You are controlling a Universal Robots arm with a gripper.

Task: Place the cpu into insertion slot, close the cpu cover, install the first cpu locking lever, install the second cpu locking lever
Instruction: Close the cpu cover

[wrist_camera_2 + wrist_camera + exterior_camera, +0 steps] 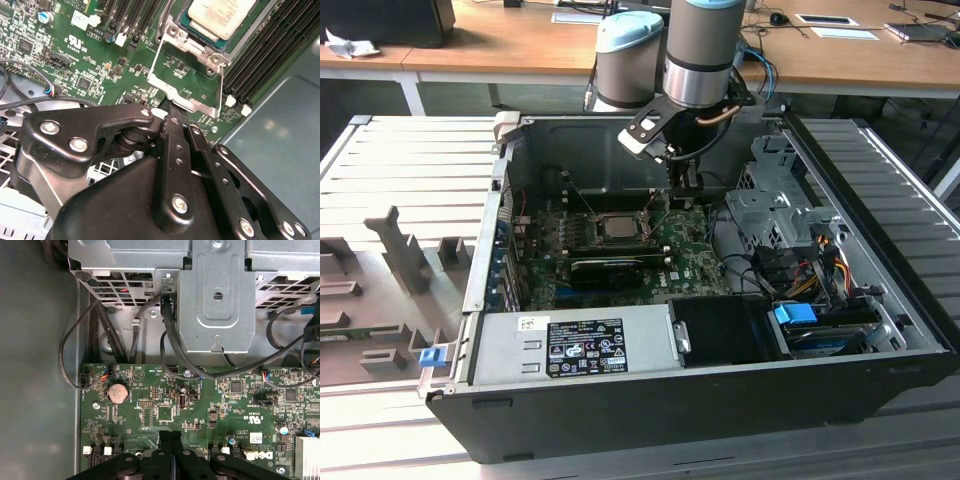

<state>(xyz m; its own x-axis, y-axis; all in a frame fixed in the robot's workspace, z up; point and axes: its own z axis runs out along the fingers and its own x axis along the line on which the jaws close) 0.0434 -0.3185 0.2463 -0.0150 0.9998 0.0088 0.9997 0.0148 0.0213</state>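
Tool (168,108), tips pressed together, at free edge of raised cpu cover (195,104) — cpu (220,17) seated beyond.

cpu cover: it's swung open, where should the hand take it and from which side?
I'd pinch the cpu cover on its free rail, the one farthest from the cpu and the hinge. Come from outside that rail, where the hand is: the middle is a cut-out, and the thin flat plate only offers its edges.

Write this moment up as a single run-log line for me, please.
chip: seated in socket | cover: open | hand: shut, tips at cover's free edge
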